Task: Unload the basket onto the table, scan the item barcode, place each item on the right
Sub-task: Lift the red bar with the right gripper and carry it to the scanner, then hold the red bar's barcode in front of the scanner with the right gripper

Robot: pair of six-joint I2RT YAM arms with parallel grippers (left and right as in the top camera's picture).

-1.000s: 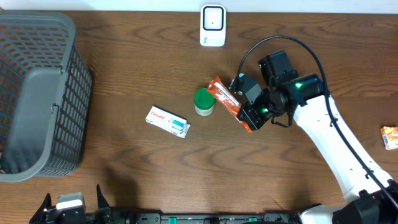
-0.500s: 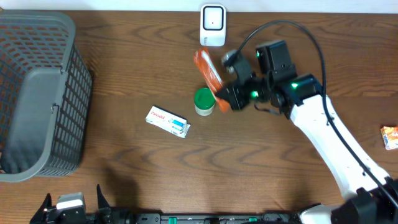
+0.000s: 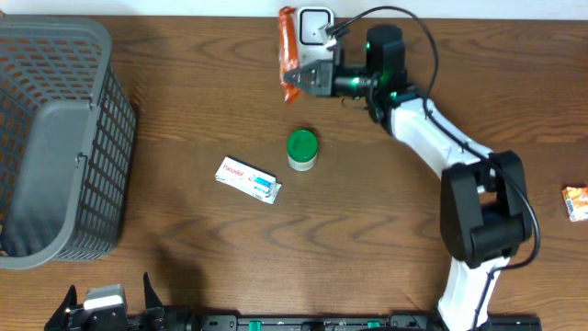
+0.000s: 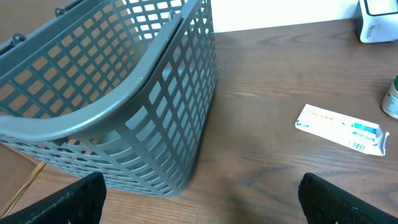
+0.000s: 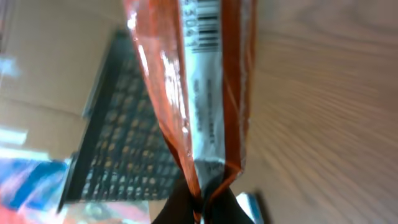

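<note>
Orange packet (image 3: 288, 51), seen from overhead, is off the table and held at the far edge, just left of the white scanner (image 3: 315, 20) and overlapping its left side; the right jaws are clamped on the packet's near end, with the arm stretched out from the right; a green-lidded jar (image 3: 301, 149) and a white box (image 3: 248, 179) lie untouched mid-table, well apart from the packet; a grey basket (image 3: 101, 138) stands at the left, and a second small orange pack (image 3: 576, 202) sits at the right edge; the left jaws rest at the near edge, spread wide and holding nothing.

From the left wrist, the fingers (image 4: 68, 199) stand far apart at the bottom corners, empty; ahead are the basket (image 4: 155, 106), the white box (image 4: 341, 129) and, far right, the scanner (image 4: 376, 18).

From the right wrist, the packet (image 5: 199, 93) fills the frame, pinched at its crimped end by the closed jaws at the bottom; its barcode (image 5: 202, 25) sits at the top and faces this camera; the basket (image 5: 118, 143) is a blur behind.

By my reading the pick-up and the carry to the scanner are done; what remains is getting the barcode squarely in front of the scanner's window, and I cannot tell whether it faces there now.
</note>
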